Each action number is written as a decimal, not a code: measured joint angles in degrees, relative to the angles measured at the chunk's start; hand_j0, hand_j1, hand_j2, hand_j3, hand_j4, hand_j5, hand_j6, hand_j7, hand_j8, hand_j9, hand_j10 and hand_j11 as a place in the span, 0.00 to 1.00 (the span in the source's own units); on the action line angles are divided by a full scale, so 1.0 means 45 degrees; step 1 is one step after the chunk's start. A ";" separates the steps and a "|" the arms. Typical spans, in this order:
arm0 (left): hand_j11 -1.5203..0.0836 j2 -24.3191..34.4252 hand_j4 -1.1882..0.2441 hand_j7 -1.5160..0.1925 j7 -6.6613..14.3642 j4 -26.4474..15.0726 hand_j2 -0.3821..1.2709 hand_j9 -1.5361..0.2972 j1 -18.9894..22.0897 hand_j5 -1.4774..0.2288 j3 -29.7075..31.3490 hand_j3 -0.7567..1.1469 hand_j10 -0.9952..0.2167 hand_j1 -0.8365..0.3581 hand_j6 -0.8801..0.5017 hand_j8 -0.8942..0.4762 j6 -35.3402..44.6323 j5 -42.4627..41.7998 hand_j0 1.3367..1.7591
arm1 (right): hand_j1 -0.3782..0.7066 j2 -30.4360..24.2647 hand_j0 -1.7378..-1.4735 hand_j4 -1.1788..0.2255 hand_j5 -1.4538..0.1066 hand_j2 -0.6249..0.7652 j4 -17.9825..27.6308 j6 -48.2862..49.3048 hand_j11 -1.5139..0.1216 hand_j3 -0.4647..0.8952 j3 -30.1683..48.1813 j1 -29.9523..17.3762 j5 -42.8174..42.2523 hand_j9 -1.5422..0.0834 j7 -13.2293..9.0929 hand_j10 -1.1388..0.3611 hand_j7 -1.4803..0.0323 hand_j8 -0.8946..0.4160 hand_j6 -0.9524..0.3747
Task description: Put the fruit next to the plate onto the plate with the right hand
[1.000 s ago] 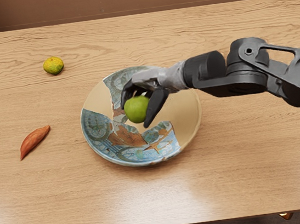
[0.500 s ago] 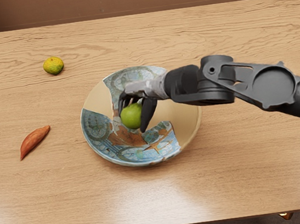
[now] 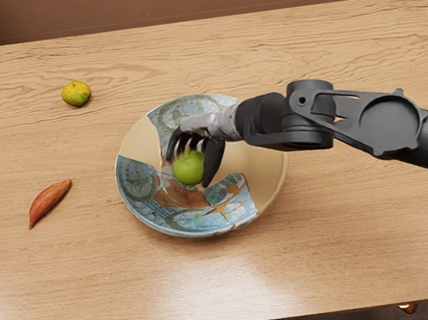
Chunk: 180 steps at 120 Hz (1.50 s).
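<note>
One green fruit, over the plate, is being let go by the right hand fingers.

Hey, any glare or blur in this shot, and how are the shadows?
Head view: mostly sharp, but motion blur on the right hand fingers and round green fruit; a pale glare patch lies on the glossy wooden table near its front edge; shadows are soft and faint.

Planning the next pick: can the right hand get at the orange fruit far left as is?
Probably, path-wise: only the plate rim and table lie between the right hand and the orange fruit. But the hand is at the green fruit over the plate, and the stretch looks long.
</note>
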 joint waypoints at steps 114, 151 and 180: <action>0.75 0.0000 0.66 0.70 0.0000 0.0000 0.26 0.66 -0.0013 0.68 -0.0001 0.40 0.62 0.75 0.46 0.47 0.0000 0.0000 0.76 | 0.08 -0.6539 0.30 0.81 0.89 0.44 0.0708 0.4206 0.89 0.34 0.1425 -0.1434 1.0624 0.91 0.2125 0.73 0.94 0.65 0.68; 0.75 0.0000 0.66 0.70 -0.0001 0.0000 0.26 0.66 -0.0011 0.68 -0.0002 0.40 0.62 0.75 0.46 0.47 0.0000 0.0001 0.76 | 0.07 -0.8906 0.30 0.81 0.90 0.44 0.0656 0.4329 0.90 0.34 0.1386 -0.2867 1.2778 0.92 0.2141 0.73 0.95 0.65 0.69; 0.75 0.0000 0.66 0.70 -0.0001 0.0000 0.26 0.66 -0.0005 0.68 -0.0003 0.40 0.62 0.75 0.46 0.47 0.0000 0.0001 0.76 | 0.07 -0.9911 0.30 0.81 0.90 0.45 0.0567 0.4337 0.90 0.34 0.1369 -0.3370 1.2975 0.92 0.2150 0.74 0.95 0.66 0.69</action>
